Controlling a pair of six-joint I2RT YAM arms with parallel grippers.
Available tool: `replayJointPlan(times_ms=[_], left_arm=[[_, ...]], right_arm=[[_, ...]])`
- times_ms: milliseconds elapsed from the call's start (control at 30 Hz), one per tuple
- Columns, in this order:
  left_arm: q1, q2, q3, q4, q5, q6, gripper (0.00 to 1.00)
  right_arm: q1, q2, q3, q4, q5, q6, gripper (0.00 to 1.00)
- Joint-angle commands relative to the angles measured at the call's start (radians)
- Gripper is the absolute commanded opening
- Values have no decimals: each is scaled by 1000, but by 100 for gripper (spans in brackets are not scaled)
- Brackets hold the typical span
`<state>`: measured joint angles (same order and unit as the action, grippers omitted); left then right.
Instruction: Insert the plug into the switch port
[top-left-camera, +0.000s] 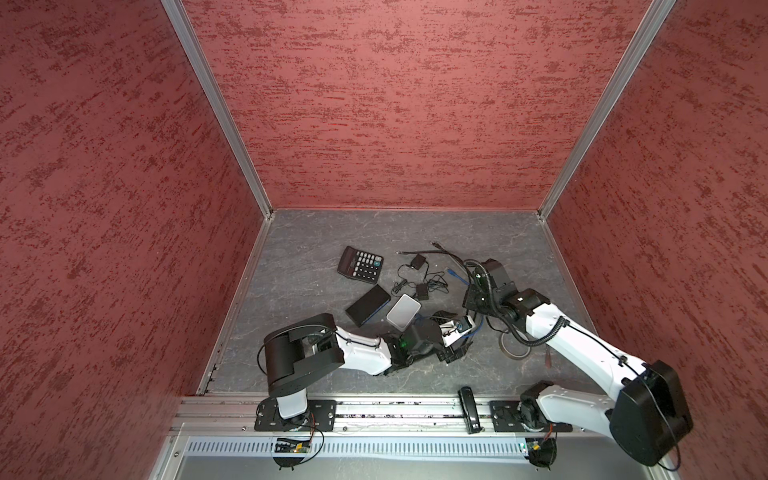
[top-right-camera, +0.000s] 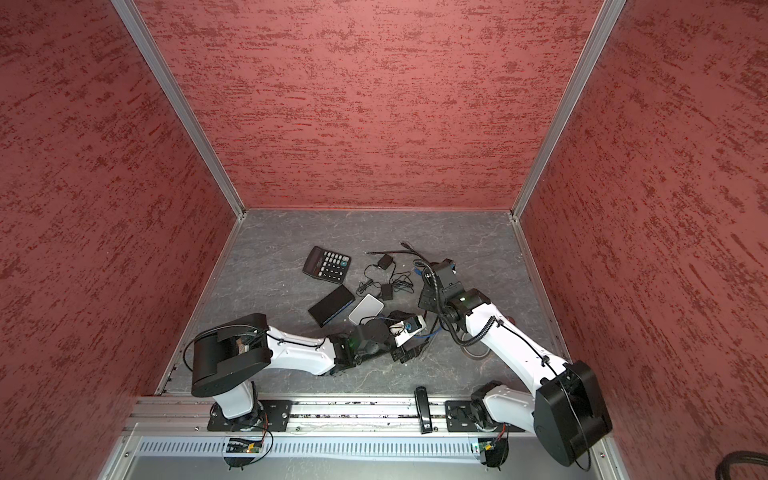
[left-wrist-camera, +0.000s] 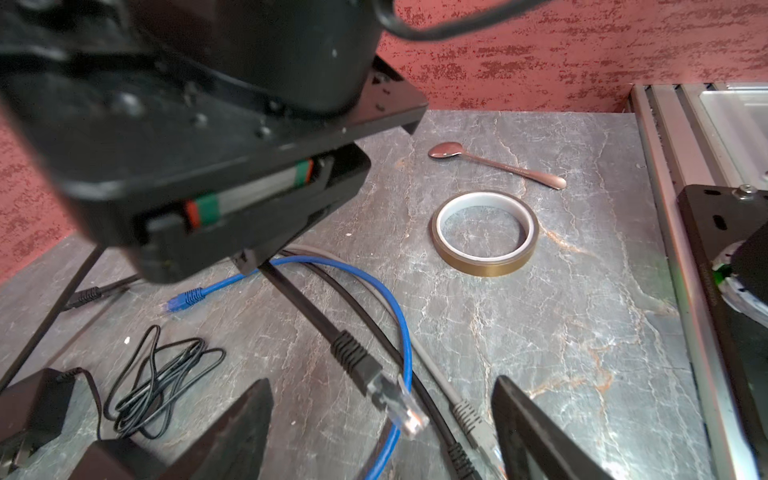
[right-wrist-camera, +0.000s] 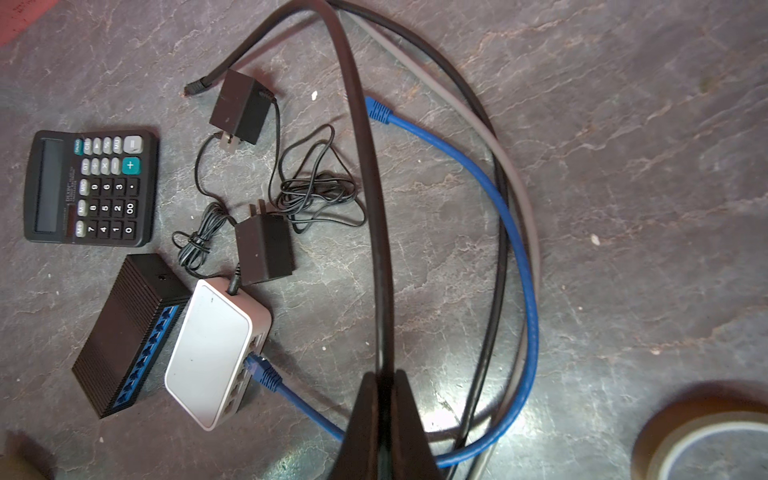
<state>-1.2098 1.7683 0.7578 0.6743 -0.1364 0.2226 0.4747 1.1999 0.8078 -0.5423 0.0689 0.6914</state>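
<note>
Plug (left-wrist-camera: 395, 401) btwn wide L jaws, seemingly untouched; R jaws pinch its cable (right-wrist-camera: 374, 208)

Robot lab cell: 3 red textured wall panels (top-left-camera: 395, 104), aluminium-profile frame (top-left-camera: 216, 104), grey marbled tabletop (top-left-camera: 311, 237), 2 white rail-mounted arms (top-left-camera: 365, 353).

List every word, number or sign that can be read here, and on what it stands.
"0" to "9", "00", "." and "+": on keys of the calculator.
Small print on the calculator's face: too blurred to read.
White switch, black switch, tape roll: no text shows.
</note>
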Motion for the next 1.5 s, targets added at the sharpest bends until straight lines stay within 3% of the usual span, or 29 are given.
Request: replayJointPlan(times_ms=[0, 100, 233, 833, 1200, 1333, 1467], left_arm=[[7, 21, 16, 54, -2, -24, 70], [17, 28, 14, 57, -2, -47, 57], [29, 29, 7, 76, -7, -61, 55], [112, 20, 4, 34, 89, -159, 19], [131, 11, 6, -5, 98, -161, 16], [150, -18, -14, -11, 134, -165, 15], [186, -59, -33, -44, 208, -173, 15]], right_arm=[[-5, -25, 20, 34, -18, 17, 0], [-5, -28, 18, 41, -25, 17, 0], [-5, -32, 17, 50, -38, 18, 0], [-5, -62, -8, 106, -63, 10, 0], [-5, -72, -32, 158, -85, -16, 0], [-5, -77, -59, 222, -105, -109, 0], [-5, -90, -102, 320, -150, -243, 7]])
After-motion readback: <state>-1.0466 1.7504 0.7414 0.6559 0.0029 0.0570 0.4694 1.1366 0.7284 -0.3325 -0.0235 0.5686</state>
